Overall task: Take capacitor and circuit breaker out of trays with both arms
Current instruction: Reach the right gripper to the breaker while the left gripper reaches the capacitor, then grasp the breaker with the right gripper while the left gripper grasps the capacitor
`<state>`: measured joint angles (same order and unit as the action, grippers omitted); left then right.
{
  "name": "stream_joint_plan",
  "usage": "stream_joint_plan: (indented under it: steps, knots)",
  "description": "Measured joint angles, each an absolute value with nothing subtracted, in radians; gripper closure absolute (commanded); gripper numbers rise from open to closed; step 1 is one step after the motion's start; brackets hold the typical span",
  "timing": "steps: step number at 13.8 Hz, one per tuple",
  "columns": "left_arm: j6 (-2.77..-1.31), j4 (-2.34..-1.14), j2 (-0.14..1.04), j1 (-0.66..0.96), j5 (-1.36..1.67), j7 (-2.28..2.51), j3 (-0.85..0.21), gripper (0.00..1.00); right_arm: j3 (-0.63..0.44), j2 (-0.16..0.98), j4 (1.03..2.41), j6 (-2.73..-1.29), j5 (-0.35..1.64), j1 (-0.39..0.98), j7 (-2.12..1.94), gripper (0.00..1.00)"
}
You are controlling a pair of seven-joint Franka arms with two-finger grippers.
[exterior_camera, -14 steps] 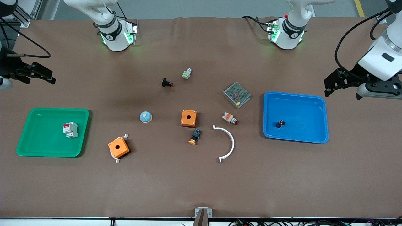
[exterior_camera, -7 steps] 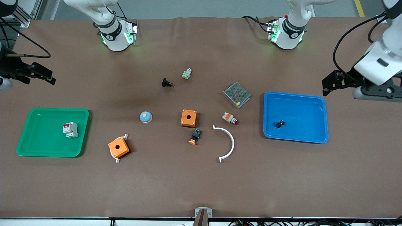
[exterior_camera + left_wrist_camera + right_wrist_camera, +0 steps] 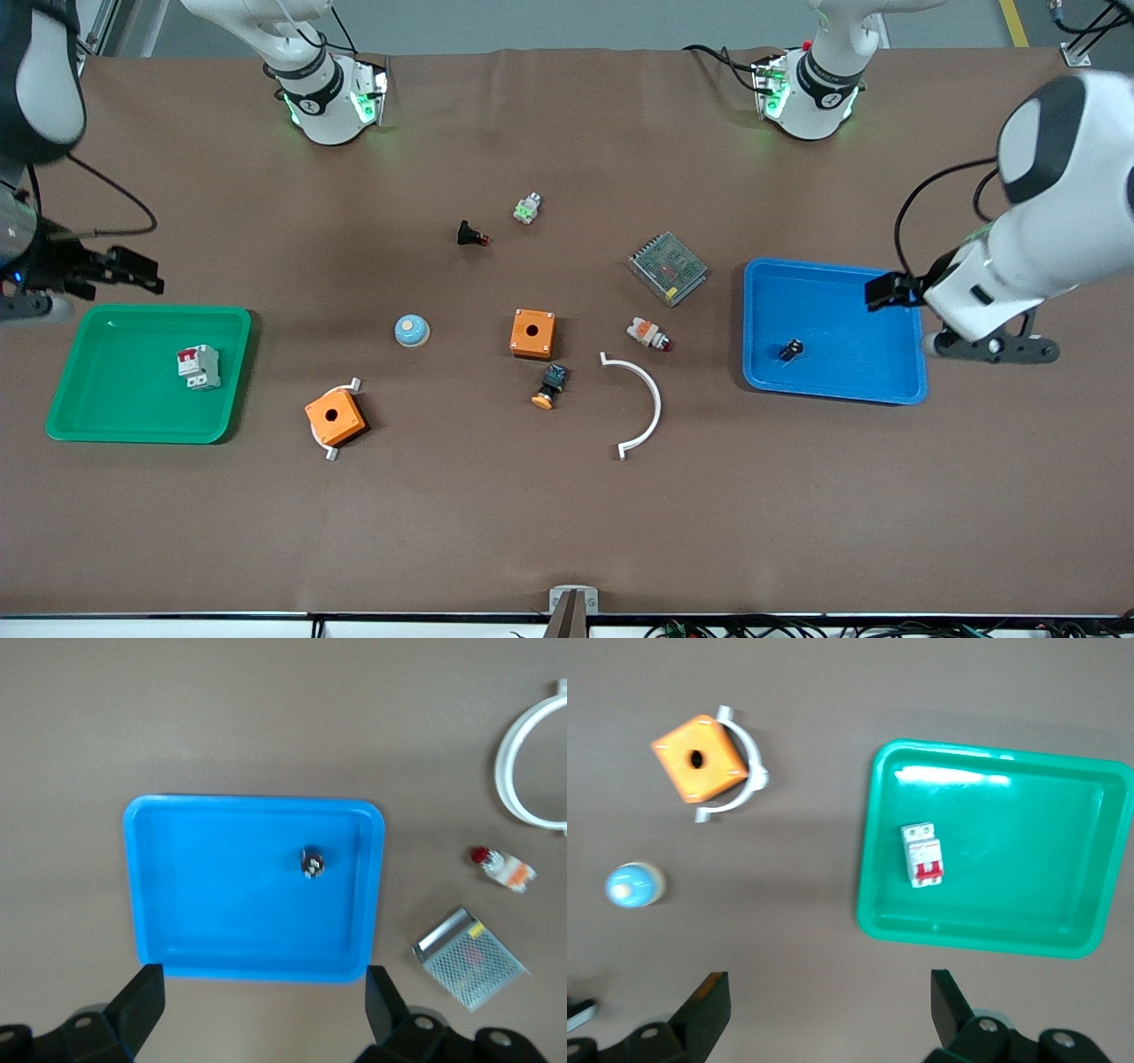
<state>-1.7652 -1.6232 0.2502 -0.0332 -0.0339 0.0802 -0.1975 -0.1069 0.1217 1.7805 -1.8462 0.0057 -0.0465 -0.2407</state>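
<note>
Black capacitor [image 3: 791, 349] lies tilted in blue tray [image 3: 895, 292]; both pincers spread wide.

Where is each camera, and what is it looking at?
Front view: high across the table, facing both arms; left gripper over the blue plastic tray, right gripper near the green plastic tray.
Left wrist view: looks down on the blue tray holding the tiny black capacitor; own open fingers show.
Right wrist view: looks down on the green tray holding the white red-levered breaker; open fingers show.
Shared: each tray appears in the front view too.
</note>
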Motion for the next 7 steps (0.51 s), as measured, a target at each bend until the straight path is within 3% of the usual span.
stream_joint_plan:
  steps: [4,7]
  knots:
    - [-2.042,-1.831,0.296,-0.034,-0.021,0.08,-0.2,0.0,-0.11,0.28,1.784,-2.006,-0.015,-0.123,-0.4,0.0]
    - [-2.194,-1.909,0.359,-0.034,-0.018,0.08,-0.2,0.0,-0.111,0.393,1.787,-2.105,-0.016,-0.173,-0.498,0.05]
